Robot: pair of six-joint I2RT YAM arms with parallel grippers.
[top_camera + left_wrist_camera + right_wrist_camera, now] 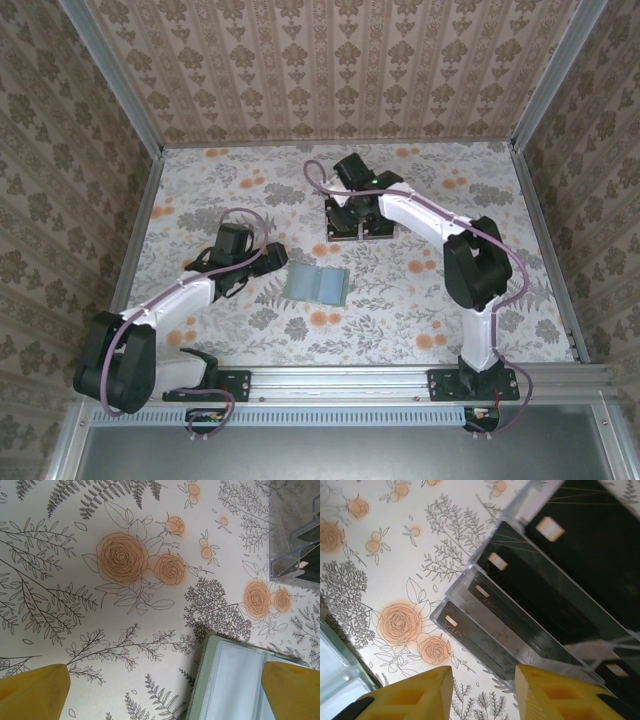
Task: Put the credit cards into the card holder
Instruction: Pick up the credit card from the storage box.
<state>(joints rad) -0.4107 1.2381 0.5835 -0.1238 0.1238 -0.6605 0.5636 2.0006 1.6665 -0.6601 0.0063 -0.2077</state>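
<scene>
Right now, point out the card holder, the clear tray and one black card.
card holder [316, 283]: top view, open inner face.
clear tray [462, 587]: right wrist view, corner wall.
black card [470, 642]: right wrist view, glossy face.

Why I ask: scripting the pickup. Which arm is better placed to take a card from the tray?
Probably right: the right gripper hangs over the clear tray, jaws apart at the front black card. The left gripper, open, is at the green card holder.

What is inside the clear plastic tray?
Black cards sit in slots of the tray, one behind another; at least four show. Each hides part of the one behind, and the picture's edge cuts some off, so I cannot count them all.
</scene>
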